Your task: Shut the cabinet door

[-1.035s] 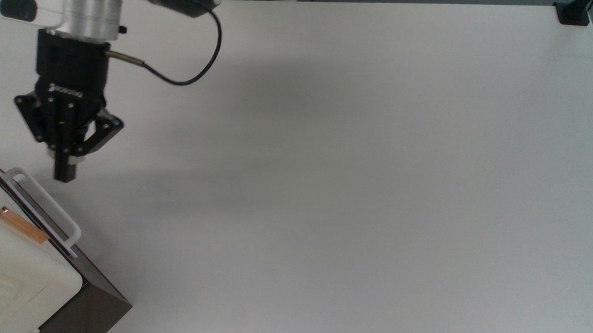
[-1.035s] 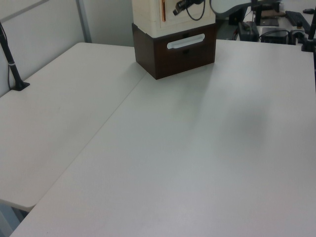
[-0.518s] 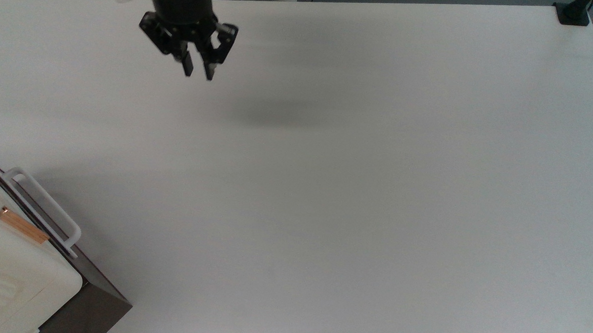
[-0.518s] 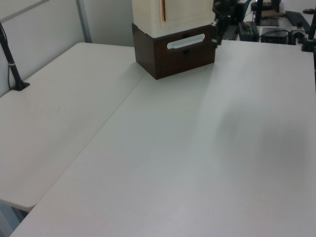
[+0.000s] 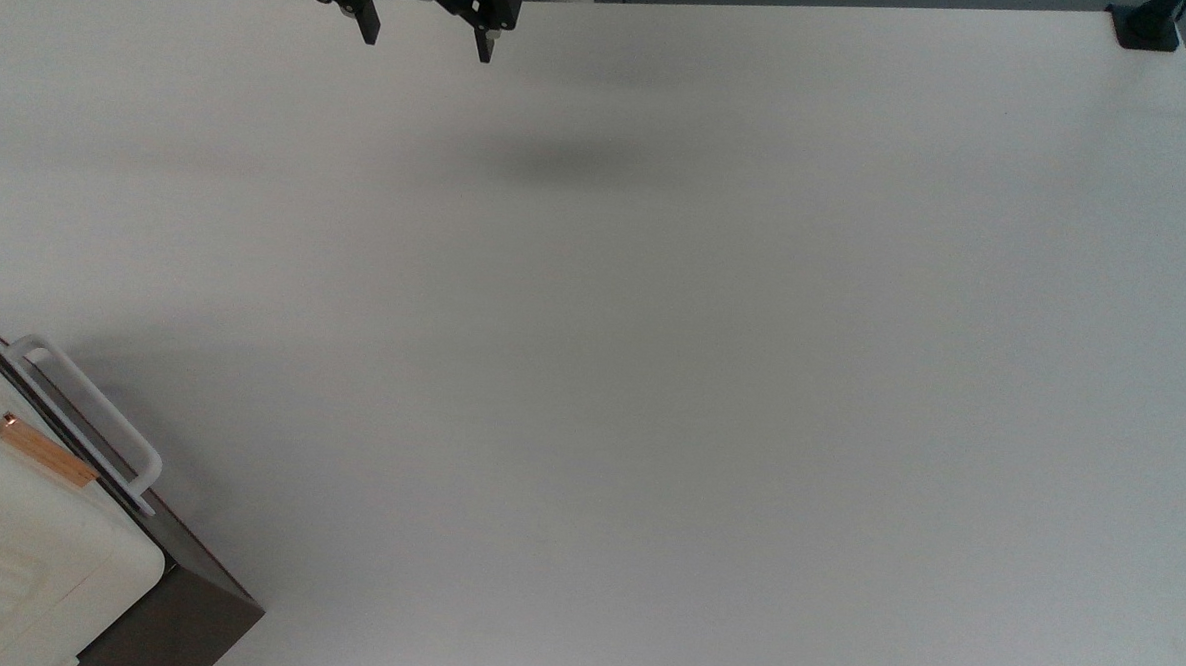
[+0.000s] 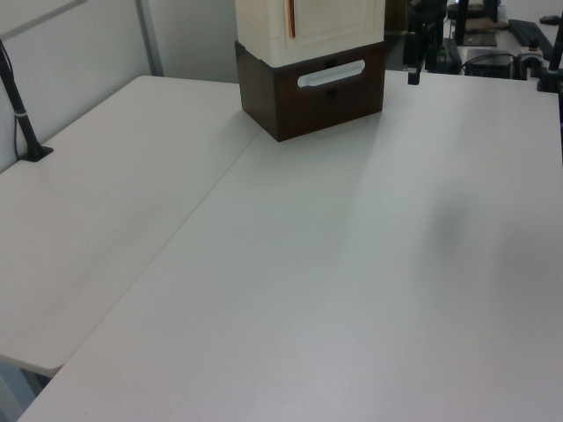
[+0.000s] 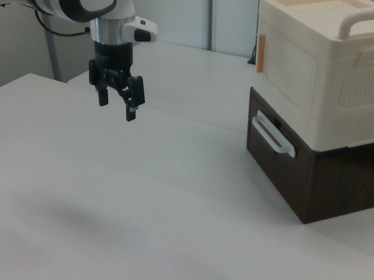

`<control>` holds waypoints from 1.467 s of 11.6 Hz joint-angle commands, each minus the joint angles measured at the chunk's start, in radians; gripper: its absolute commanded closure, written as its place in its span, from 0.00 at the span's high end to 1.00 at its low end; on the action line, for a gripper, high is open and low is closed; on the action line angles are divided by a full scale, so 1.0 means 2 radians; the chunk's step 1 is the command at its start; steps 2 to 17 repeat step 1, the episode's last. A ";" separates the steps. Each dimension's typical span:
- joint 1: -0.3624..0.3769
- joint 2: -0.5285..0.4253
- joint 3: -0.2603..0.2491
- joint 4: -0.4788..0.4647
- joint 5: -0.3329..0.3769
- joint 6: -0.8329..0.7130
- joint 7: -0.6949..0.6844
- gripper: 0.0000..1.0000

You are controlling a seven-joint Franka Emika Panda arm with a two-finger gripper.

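Observation:
The cabinet (image 7: 360,80) is a cream-white box on a dark brown lower part (image 7: 326,179) with a white bar handle (image 7: 272,136). It sits at the right view's right, the top view's lower left (image 5: 13,558) and the left view's top (image 6: 264,22). The cabinet door (image 7: 285,73) lies flush against the cabinet front, with its copper strip (image 7: 260,53) at the edge. My gripper (image 7: 116,106) hangs open and empty above the table, far from the cabinet. It is at the top view's upper edge (image 5: 425,43).
The white table (image 5: 711,378) stretches wide and bare between gripper and cabinet. A black clamp post (image 5: 1147,25) stands at the top view's upper right corner. Another black post (image 6: 22,114) stands at the left view's left edge.
The gripper has drawn back from beside the cabinet toward the top view's upper edge and right. Its fingers have spread from nearly together to wide apart. The cabinet has not moved.

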State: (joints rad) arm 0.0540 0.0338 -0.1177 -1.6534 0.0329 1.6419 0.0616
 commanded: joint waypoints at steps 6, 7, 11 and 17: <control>-0.002 -0.011 -0.005 -0.002 0.003 -0.011 0.006 1.00; -0.002 -0.011 -0.005 -0.002 0.003 -0.011 0.006 1.00; -0.002 -0.011 -0.005 -0.002 0.003 -0.011 0.006 1.00; -0.002 -0.011 -0.005 -0.002 0.003 -0.011 0.006 1.00</control>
